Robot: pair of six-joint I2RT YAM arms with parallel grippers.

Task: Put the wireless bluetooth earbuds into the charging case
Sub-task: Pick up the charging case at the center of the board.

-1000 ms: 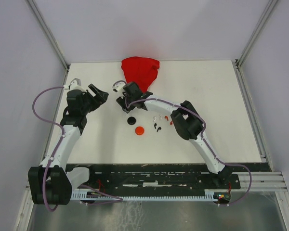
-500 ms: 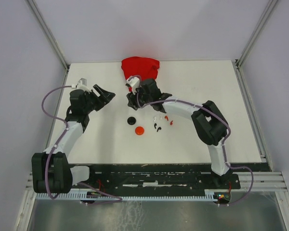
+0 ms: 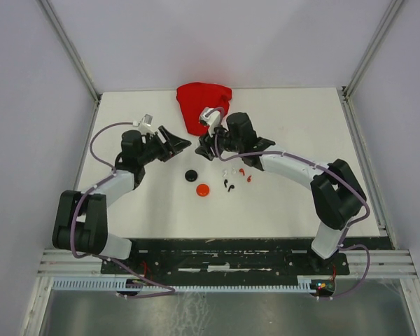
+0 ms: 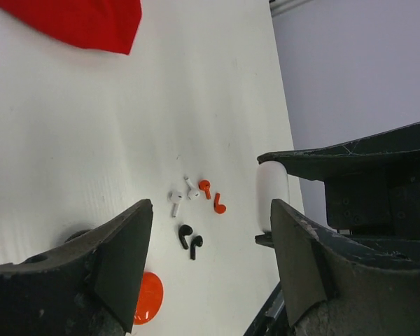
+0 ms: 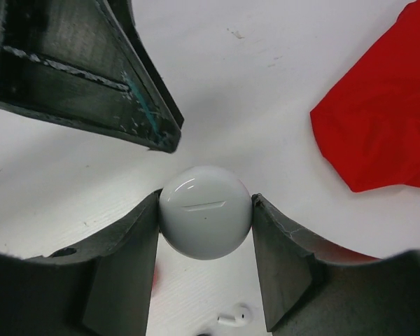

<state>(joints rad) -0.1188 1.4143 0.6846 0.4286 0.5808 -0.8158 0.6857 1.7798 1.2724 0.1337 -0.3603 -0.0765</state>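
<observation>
The white table (image 3: 126, 217) runs up to a grey wall (image 3: 28, 140) on the left, and there is bare table between that edge and the left arm (image 3: 115, 183). This arm is bent low, with its elbow near the front edge, and it reaches toward the middle. The left gripper (image 3: 173, 143) has its two fingers spread wide with nothing between them. A second ago it was farther left and the fingers were spread a bit wider.

Just to its right is the right gripper (image 5: 205, 210). It is pinching a white round case (image 5: 205, 222) from both sides, up off the table. One left finger (image 5: 91, 70) is just beside this case, not touching it. The two grippers were well apart before; now they are near each other.

Behind them a red cloth (image 3: 199, 101) lies by the back edge. In front lie a black case (image 3: 191, 175) and a red case (image 3: 203, 190). Next to these, the earbuds lie loose on the table: a white pair (image 3: 227, 171), a black pair (image 3: 228, 185) and a red pair (image 3: 246, 175).

The right arm (image 3: 294, 168) stretches in a long curve from the front right. Its elbow has swung out to the right. Behind this arm, the table is wide and bare up to the right edge.
</observation>
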